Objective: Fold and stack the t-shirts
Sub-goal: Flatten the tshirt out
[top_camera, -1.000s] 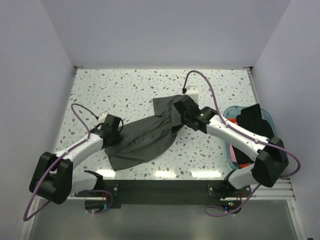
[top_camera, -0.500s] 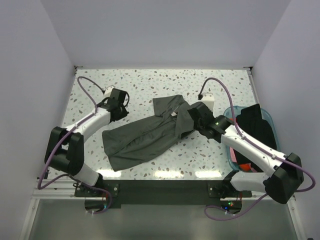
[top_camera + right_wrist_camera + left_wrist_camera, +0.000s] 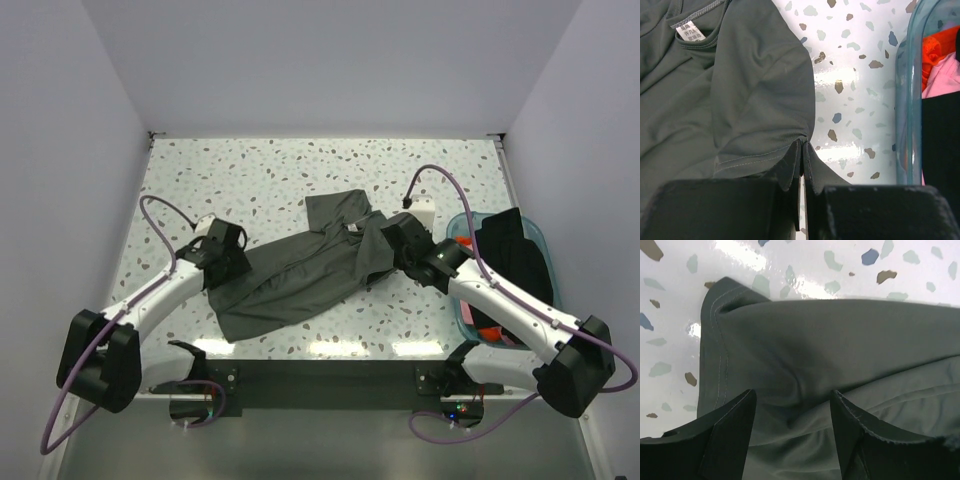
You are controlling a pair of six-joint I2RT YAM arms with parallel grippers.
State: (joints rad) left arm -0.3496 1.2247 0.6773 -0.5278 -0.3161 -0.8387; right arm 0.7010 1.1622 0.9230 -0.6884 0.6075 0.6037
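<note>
A dark grey-green t-shirt [image 3: 300,270] lies crumpled across the middle of the speckled table, collar and label toward the right [image 3: 690,31]. My left gripper [image 3: 222,262] is open over the shirt's left hem corner, its fingers [image 3: 730,430] straddling the cloth [image 3: 805,365]. My right gripper [image 3: 392,252] is shut on the edge of the shirt's right sleeve [image 3: 765,100]. A black shirt [image 3: 510,250] and red-orange cloth [image 3: 940,47] lie in the teal tub.
The translucent teal tub [image 3: 462,225] stands at the right edge of the table, close to my right arm; its wall shows in the right wrist view [image 3: 907,100]. Pink cloth [image 3: 940,82] also lies inside. White walls enclose the table.
My left gripper moved away, then came back over the shirt's left corner. My right gripper drew the sleeve toward the right, spreading the shirt.
</note>
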